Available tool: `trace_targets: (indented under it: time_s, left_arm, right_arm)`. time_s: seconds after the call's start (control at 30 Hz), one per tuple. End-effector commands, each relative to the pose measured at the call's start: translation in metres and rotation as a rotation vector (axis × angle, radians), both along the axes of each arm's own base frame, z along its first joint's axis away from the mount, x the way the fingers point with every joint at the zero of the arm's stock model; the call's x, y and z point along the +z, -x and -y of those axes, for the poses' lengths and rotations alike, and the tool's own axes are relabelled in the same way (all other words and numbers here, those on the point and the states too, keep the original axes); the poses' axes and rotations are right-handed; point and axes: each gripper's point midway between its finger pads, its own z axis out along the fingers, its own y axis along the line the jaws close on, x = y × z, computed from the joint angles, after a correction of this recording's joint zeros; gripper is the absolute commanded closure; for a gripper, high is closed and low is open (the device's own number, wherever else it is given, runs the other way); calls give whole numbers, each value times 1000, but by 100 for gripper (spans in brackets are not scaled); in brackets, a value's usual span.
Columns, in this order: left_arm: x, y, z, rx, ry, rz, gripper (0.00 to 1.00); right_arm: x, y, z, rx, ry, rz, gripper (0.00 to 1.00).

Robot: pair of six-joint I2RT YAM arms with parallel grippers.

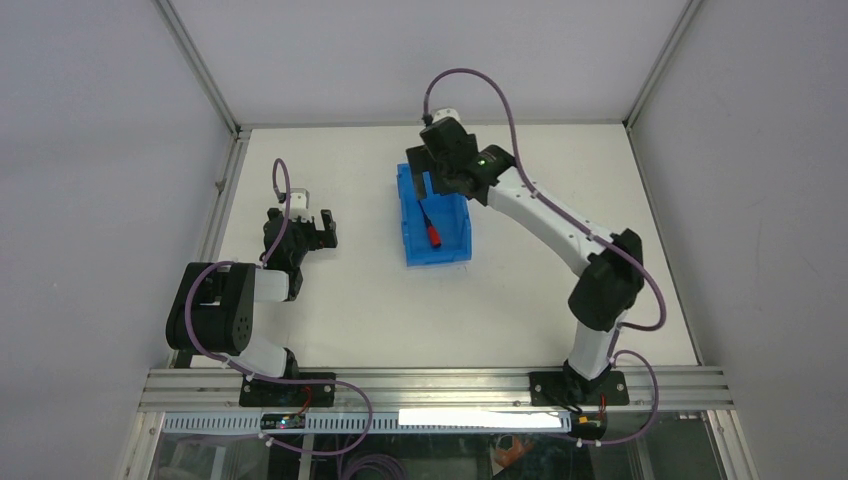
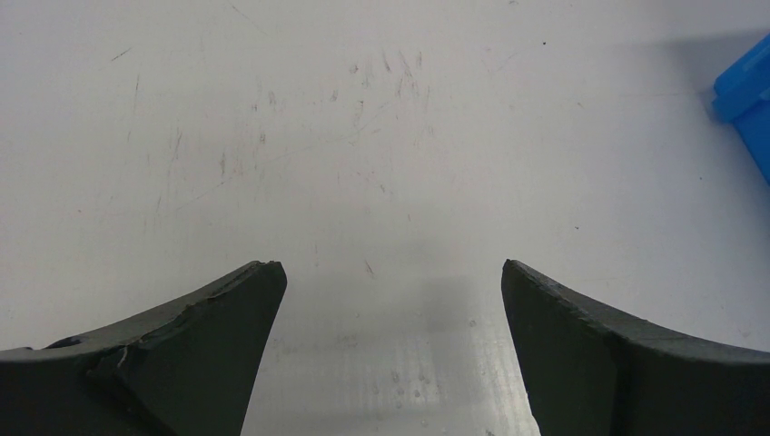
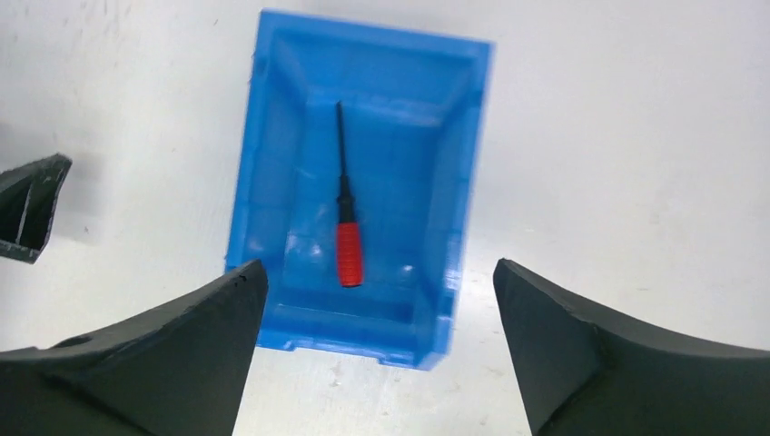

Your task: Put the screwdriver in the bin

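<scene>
Screwdriver (image 3: 348, 238): lying loose on bin (image 3: 268, 163) floor.
Right gripper (image 3: 379, 266): above bin, fingers spread, empty.
Left gripper (image 2: 390, 266): fingers spread, empty.

I can read no text, label, brand, number or sign in any of my three views.

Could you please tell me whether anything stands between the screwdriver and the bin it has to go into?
Nothing visible does: the small red-handled screwdriver already lies on the floor of the rectangular blue plastic bin, and the open right gripper hangs above it, empty.
</scene>
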Motion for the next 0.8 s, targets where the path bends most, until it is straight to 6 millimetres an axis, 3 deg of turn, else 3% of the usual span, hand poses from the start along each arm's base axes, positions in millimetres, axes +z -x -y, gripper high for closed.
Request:
trace_targets:
  time_s: [0.0, 0.17, 0.27, 0.37, 0.47, 0.77]
  left_arm:
    - [17, -5, 3, 0, 18, 55, 1]
    - [17, -5, 4, -1, 18, 55, 1]
    - [17, -5, 4, -1, 18, 55, 1]
    - [17, -5, 4, 0, 18, 55, 1]
    - [17, -5, 4, 0, 18, 55, 1]
    - [17, -5, 4, 0, 19, 55, 1]
  right_arm:
    - [27, -1, 80, -218, 83, 67, 1]
    - [20, -2, 179, -410, -4, 6, 1]
    - [28, 4, 238, -541, -9, 49, 1]
    - [24, 14, 275, -616, 42, 64, 1]
    - [22, 19, 286, -635, 42, 77, 1]
    - [36, 19, 266, -554, -70, 98, 1]
